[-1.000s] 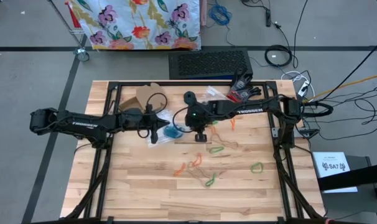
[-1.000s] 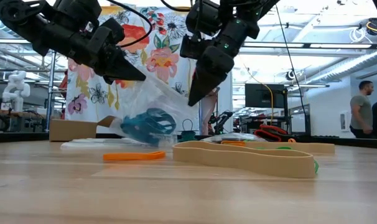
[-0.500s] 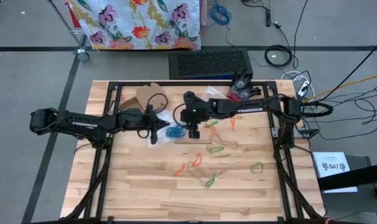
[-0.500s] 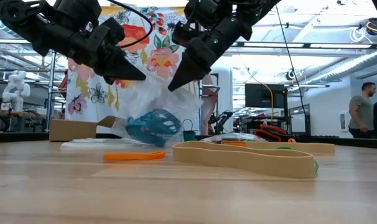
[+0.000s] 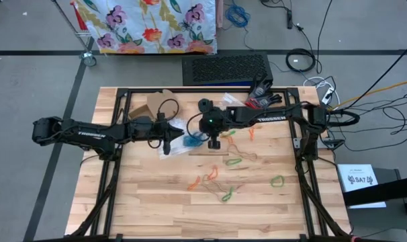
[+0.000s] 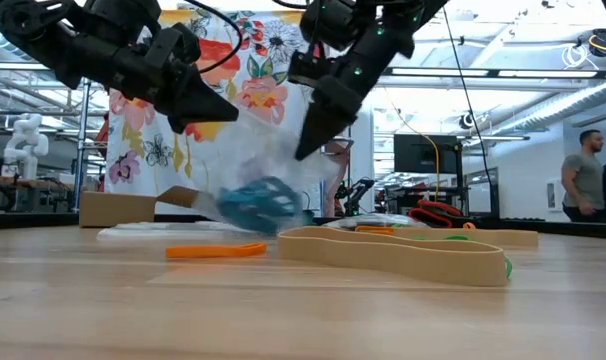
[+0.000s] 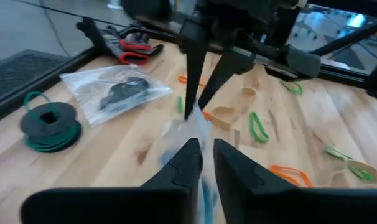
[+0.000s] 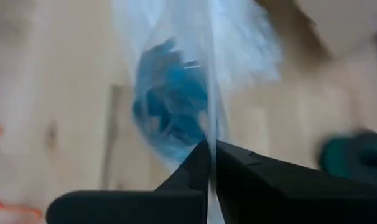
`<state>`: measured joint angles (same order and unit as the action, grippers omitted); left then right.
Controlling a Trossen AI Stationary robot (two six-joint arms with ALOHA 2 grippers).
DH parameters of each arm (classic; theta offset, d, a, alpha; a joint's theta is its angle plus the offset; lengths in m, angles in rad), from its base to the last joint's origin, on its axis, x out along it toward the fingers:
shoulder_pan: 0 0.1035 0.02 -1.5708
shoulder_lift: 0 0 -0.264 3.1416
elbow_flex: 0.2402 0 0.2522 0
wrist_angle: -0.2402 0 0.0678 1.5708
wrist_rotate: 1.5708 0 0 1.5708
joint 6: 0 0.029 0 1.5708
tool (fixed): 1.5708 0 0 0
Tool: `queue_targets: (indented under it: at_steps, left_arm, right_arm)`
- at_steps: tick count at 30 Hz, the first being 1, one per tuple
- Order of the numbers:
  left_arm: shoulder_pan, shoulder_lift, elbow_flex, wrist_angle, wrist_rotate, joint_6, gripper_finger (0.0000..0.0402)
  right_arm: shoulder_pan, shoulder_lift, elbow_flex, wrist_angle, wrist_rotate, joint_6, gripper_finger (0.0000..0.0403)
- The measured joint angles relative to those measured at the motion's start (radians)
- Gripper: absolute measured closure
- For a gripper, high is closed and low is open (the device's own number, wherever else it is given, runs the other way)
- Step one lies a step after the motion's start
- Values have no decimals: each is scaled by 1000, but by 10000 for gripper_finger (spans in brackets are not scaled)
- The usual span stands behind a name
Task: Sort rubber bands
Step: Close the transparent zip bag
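Observation:
A clear plastic bag (image 5: 188,140) with a clump of blue rubber bands (image 6: 258,204) inside hangs between my two grippers, above the table's far middle. My left gripper (image 5: 166,145) is opening at the bag's left side. My right gripper (image 5: 215,142) is shut on its right side. The right wrist view shows the blue clump (image 8: 170,106) beyond the fingers. Loose orange (image 5: 194,182), green (image 5: 277,181) and tan (image 5: 242,154) rubber bands lie flat on the wood nearer the front. My left gripper is parting its two fingers at the bag's upper film (image 7: 200,134), slanting down from the table's left. The bag sags below, and I cannot tell whether its bottom touches the table. My right gripper pinches the film's edge (image 8: 211,127) above the blue clump, pointing steeply down from above. The bag hangs below the fingers.
A cardboard box (image 5: 156,104), a second clear bag with dark contents (image 7: 117,93), a green spool (image 7: 48,124) and red-and-black gloves (image 5: 260,94) lie along the far edge. A wide tan band (image 6: 403,255) and an orange band (image 6: 215,251) lie near the front. People stand in the room behind.
My right gripper swung toward the table's left to the bag, shut on its film, then drew back to the right and turned steeper. The blue clump shifted right and dropped lower. My left gripper stayed where it was.

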<state>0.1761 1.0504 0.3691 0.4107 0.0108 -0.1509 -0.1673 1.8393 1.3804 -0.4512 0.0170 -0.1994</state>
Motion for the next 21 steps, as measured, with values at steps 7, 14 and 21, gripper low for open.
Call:
queue_targets:
  at_steps: [7,14,21]
  left_arm:
    - [0,0,0,-14,-20,-1,299]
    - [0,1,0,-44,-20,-2,292]
    - [0,1,0,-47,-19,-2,292]
  right_arm:
    - [-2,-149,0,-64,94,29,402]
    - [-10,-273,1,-155,145,118,403]
    - [-103,-274,-100,-74,73,165,403]
